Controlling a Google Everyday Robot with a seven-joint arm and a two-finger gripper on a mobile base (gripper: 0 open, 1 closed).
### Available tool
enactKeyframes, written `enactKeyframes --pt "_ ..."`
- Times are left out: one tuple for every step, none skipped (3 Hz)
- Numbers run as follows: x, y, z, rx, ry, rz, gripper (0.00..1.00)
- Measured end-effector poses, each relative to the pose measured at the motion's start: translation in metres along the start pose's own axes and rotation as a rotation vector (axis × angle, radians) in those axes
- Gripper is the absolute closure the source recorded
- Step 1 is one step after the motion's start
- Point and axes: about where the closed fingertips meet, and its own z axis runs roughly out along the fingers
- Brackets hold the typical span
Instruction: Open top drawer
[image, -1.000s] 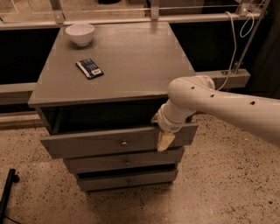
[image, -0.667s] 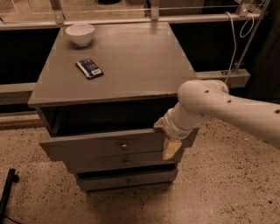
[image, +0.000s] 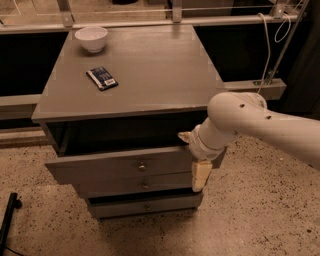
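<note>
a grey painted wooden cabinet (image: 150, 75) stands on a speckled stone floor (image: 260, 220), with three drawer fronts stacked on its near face. the top drawer (image: 110, 169), the widest and tallest grey front, stands out from the cabinet toward the near side, and a dark open gap shows between its upper edge and the cabinet top. its front sits slightly askew, the left end lower and nearer. a small round metal knob (image: 142, 166) sits at its centre. just below it are the narrower middle drawer (image: 125, 186) and, lowest, the bottom drawer (image: 130, 207), each with its own small knob.

the gripper (image: 199, 167), cream-coloured, is at the right end of the top drawer front, at the end of a thick white robot arm (image: 260, 125) that comes in from the right. one cream part hangs down in front of the drawer fronts and another shows at the top drawer's upper edge. the gripper is fully open, not closed on the drawer front.

on the cabinet top, at the far left corner, sits a small white round bowl (image: 91, 37). nearer and just right of it lies a flat dark rectangular packet (image: 102, 78) with a pale label; its writing is too small to read. no other brand or writing can be made out.

behind the cabinet runs a metal rail (image: 150, 22), and a white cable (image: 264, 45) hangs at the far right.
</note>
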Motion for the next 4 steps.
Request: enactKeyframes --pt "0.004 -0.013 0.010 -0.047 0.021 -0.001 0.02" --pt "0.017 -0.031 0.030 -0.115 0.039 0.024 0.21" --pt "0.017 -0.035 0.037 -0.154 0.052 0.028 0.50" --pt "0.009 -0.015 0.034 -0.183 0.059 0.016 0.55"
